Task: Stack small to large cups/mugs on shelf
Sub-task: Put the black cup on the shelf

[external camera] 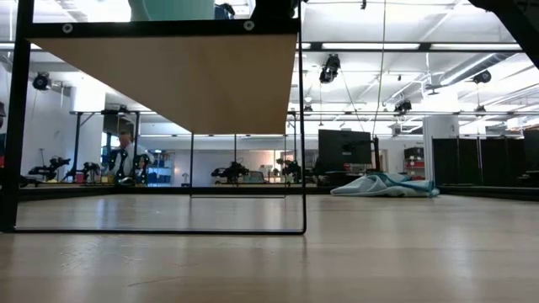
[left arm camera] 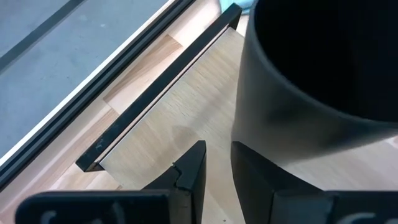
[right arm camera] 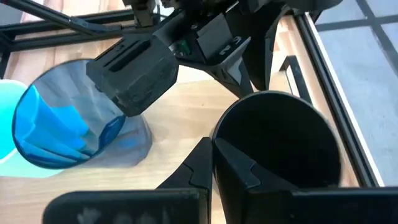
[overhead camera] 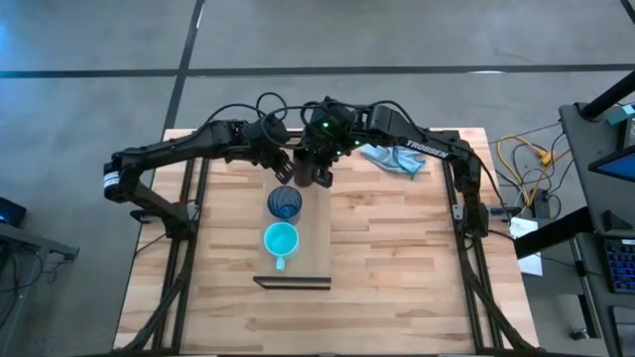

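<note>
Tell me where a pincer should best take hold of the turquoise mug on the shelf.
Probably by the rim, from above: the turquoise mug stands upright and open-topped on the shelf. Pinch the wall on the side away from the blue cup, which sits close beside it, and clear of the handle pointing toward the shelf's near end.

One camera hangs overhead looking straight down on the whole tabletop (overhead camera: 397, 258), another sits at table height peering under the shelf (external camera: 177, 80) into the room, and both wrist cameras press close on the same black cup (right arm camera: 280, 149).
</note>
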